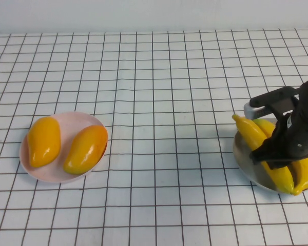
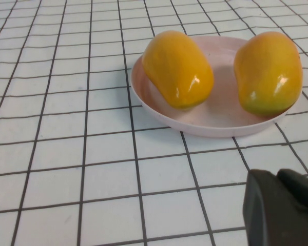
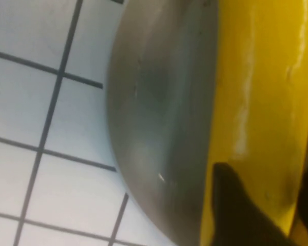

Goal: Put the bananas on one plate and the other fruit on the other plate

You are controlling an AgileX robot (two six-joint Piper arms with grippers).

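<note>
Two yellow bananas (image 1: 256, 138) lie side by side on the grey plate (image 1: 244, 164) at the right. My right gripper (image 1: 280, 154) is down on them, its dark fingers (image 3: 236, 205) set on either side of one banana (image 3: 262, 87) and closing on it just above the plate (image 3: 159, 102). On the pink plate (image 1: 51, 177) at the left rest two orange-yellow mango-like fruits (image 1: 43, 141) (image 1: 85, 148). My left gripper (image 2: 280, 205) is shut and empty, hovering near the table's front left, short of the pink plate (image 2: 215, 123) and its fruits (image 2: 177, 69) (image 2: 268, 72).
A white cloth with a black grid (image 1: 159, 102) covers the whole table, reaching a pale wall at the back. The right arm's body hides part of the grey plate and the bananas' middle.
</note>
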